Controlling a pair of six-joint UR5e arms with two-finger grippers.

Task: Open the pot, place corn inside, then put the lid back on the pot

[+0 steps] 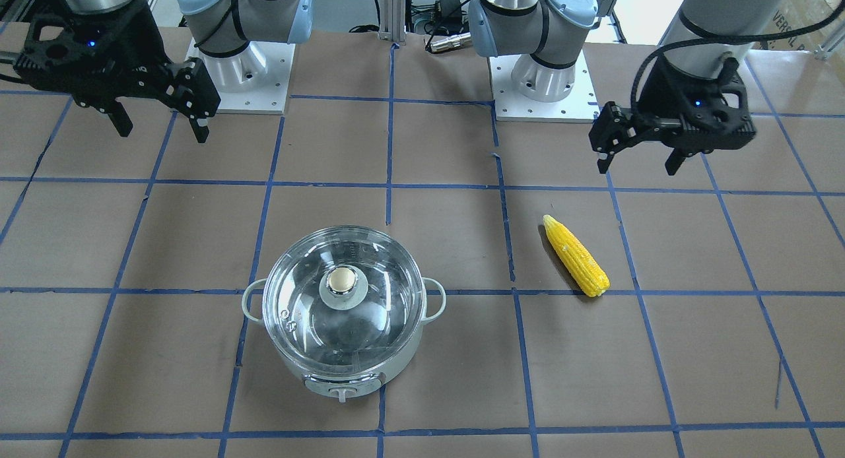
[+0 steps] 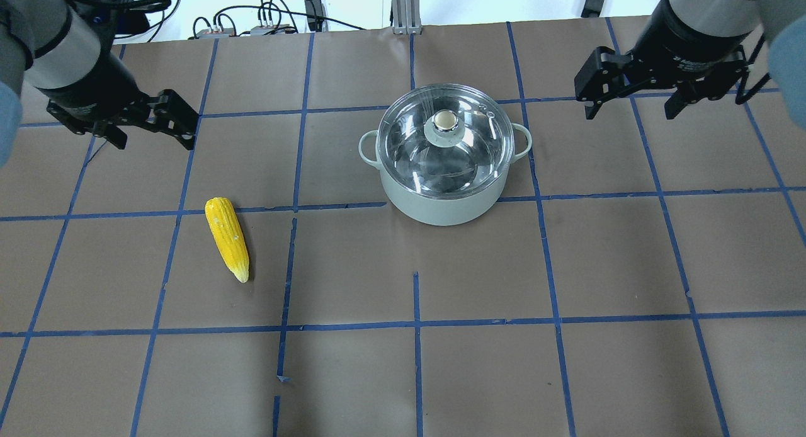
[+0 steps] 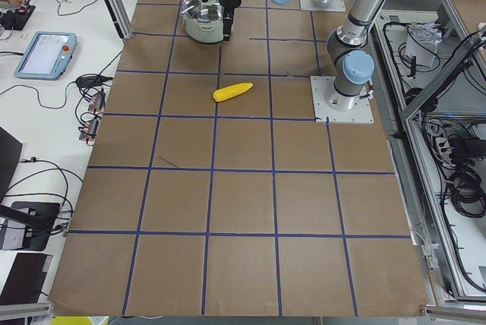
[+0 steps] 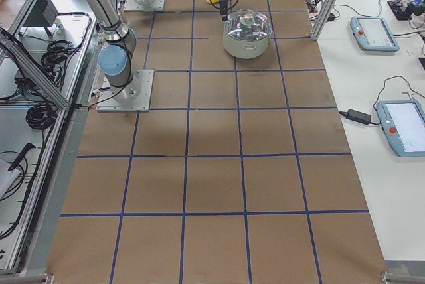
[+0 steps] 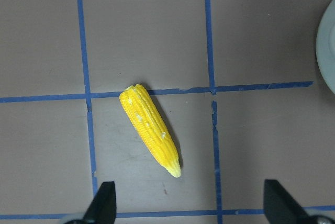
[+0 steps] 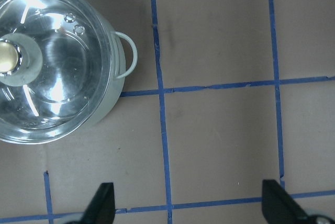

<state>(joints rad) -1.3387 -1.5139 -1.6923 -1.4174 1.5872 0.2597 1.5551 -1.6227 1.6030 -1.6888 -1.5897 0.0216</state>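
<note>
The lid (image 2: 412, 163) closes the pot (image 2: 441, 207); the corn (image 2: 228, 238) lies well apart from the pot on open counter (image 2: 567, 267). The left pincer (image 2: 153, 138) and right pincer (image 2: 630, 111) hang wide, flanking the pot.

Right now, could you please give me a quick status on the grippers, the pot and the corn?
Left gripper open, empty, near corn. Right gripper open, empty, beside pot. Lid on pot, corn on table. No obstruction seen.
</note>
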